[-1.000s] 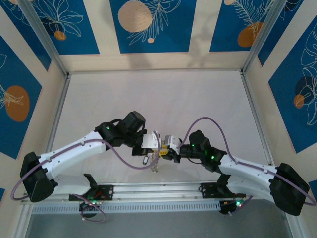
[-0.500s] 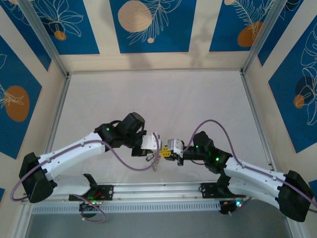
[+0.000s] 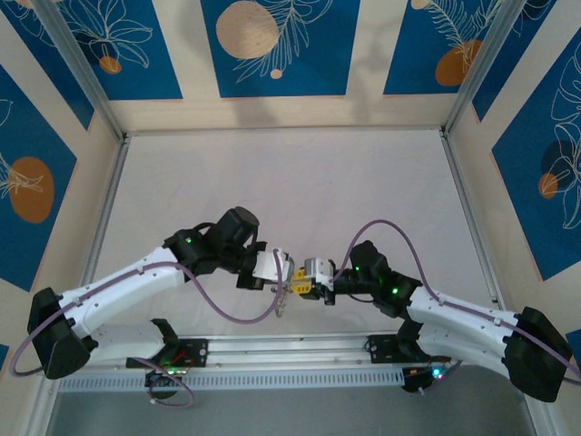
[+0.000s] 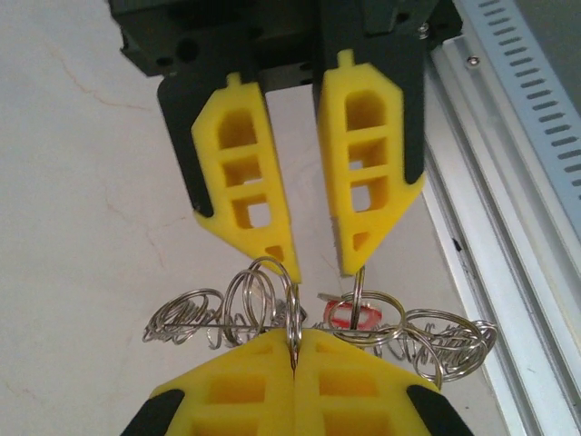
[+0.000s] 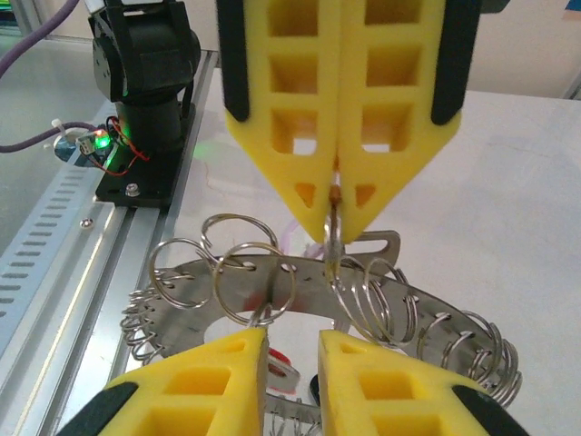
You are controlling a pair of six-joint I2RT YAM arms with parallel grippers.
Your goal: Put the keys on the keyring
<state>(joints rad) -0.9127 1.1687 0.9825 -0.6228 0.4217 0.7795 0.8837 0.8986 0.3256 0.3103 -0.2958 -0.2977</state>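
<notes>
The keyring (image 5: 300,277) is a flat grey metal ring pierced with holes and fringed with small silvery split rings. It hangs between the two grippers above the table. My left gripper (image 4: 295,338) is shut on one small split ring at its top edge, also clear in the right wrist view (image 5: 334,202). My right gripper (image 5: 292,343) faces it with its fingers apart; one split ring (image 5: 259,313) touches the left fingertip. The red tag (image 4: 349,314) hangs behind the ring. A pale lilac shape (image 5: 289,238) peeks over the ring; I cannot tell whether it is one of the keys.
The slotted aluminium rail (image 4: 508,209) of the table's near edge runs close beside the grippers. The left arm's base (image 5: 145,100) stands on it. White tabletop (image 3: 290,182) stretches behind the arms to the walls.
The right gripper has shifted a little toward the near edge. The left arm has barely moved, still holding the ring.
</notes>
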